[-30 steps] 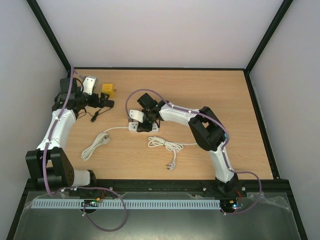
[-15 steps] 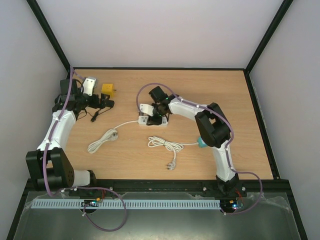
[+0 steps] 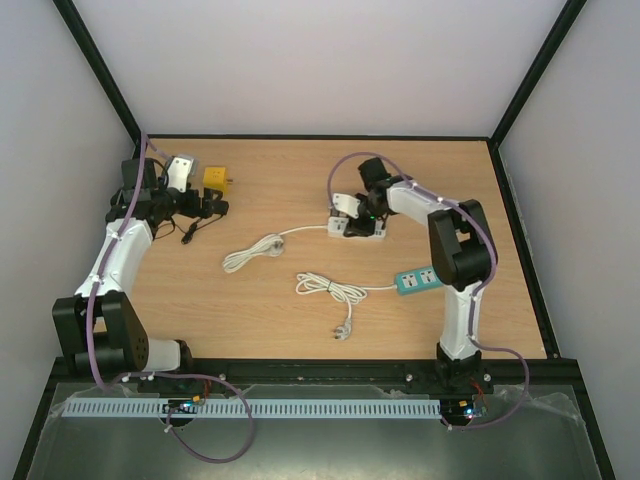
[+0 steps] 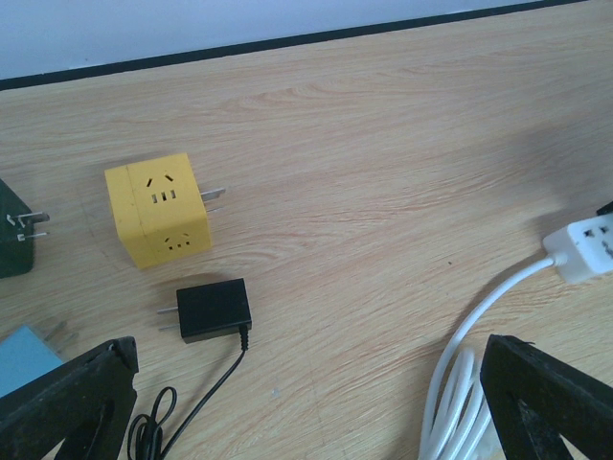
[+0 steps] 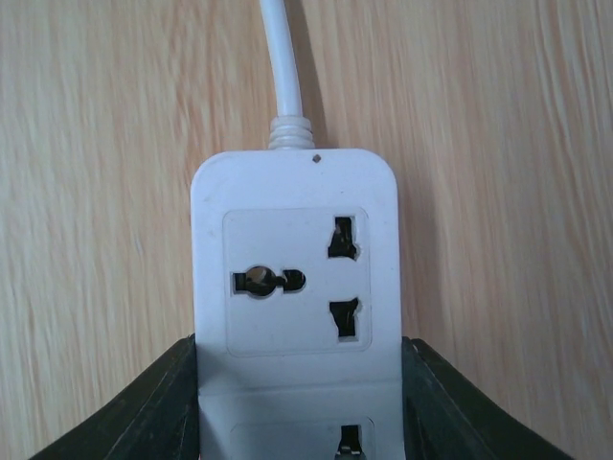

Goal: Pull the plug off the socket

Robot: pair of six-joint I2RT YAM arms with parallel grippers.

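Observation:
My right gripper (image 3: 352,222) is shut on a white power strip (image 3: 372,232) at the table's back centre-right. In the right wrist view the strip (image 5: 295,278) sits between my fingers (image 5: 144,407), and its visible sockets are empty. Its white cable (image 3: 300,232) runs left to a loose plug (image 3: 238,260). My left gripper (image 3: 210,207) is open and empty over a black adapter (image 4: 213,309), with a yellow cube socket (image 4: 158,209) just beyond. No plug shows seated in any socket.
A teal power strip (image 3: 418,281) lies by the right arm, its coiled white cord (image 3: 325,287) ending in a plug (image 3: 343,332). A dark green plug (image 4: 14,230) sits at the left wrist view's edge.
My right gripper has dragged the white strip right and toward the back, its cable and plug trailing after. The teal strip is now uncovered. The left arm has not moved.

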